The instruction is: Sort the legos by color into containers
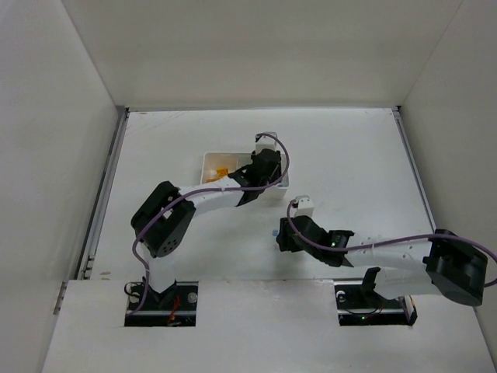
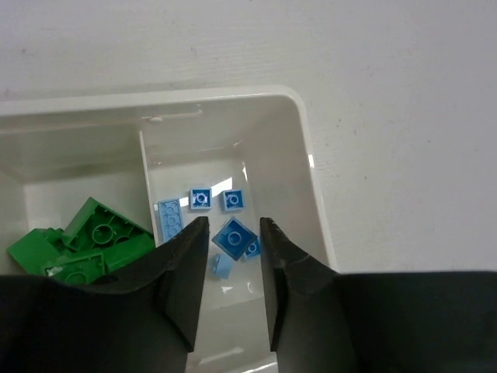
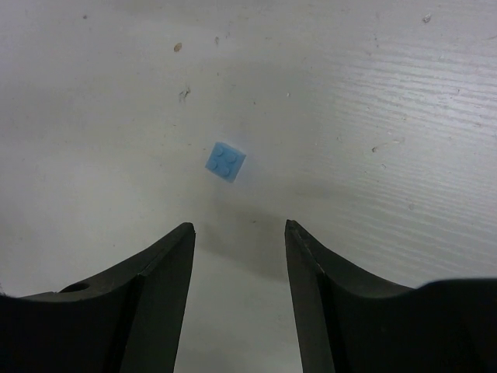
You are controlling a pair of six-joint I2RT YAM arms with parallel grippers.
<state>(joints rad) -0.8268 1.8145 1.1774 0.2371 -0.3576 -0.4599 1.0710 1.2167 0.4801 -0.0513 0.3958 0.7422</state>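
Note:
The white three-compartment tray [image 1: 208, 159] sits mid-table. In the left wrist view its right compartment [image 2: 307, 140] holds several light blue bricks [image 2: 234, 235], and the middle one holds green bricks [image 2: 97, 233]. Yellow-orange bricks [image 1: 223, 172] lie in the left compartment. My left gripper [image 2: 233, 233] is opening to let go of a light blue brick, and hangs over the blue compartment [image 1: 262, 172]. One light blue brick [image 3: 226, 162] lies on the bare table. My right gripper [image 3: 239, 229] is open and empty just short of it, low over the table [image 1: 283, 237].
White walls enclose the table on the left, right and back. A metal rail [image 1: 105, 186] runs along the left edge. The left arm's forearm [image 1: 210, 198] stretches across to the tray.

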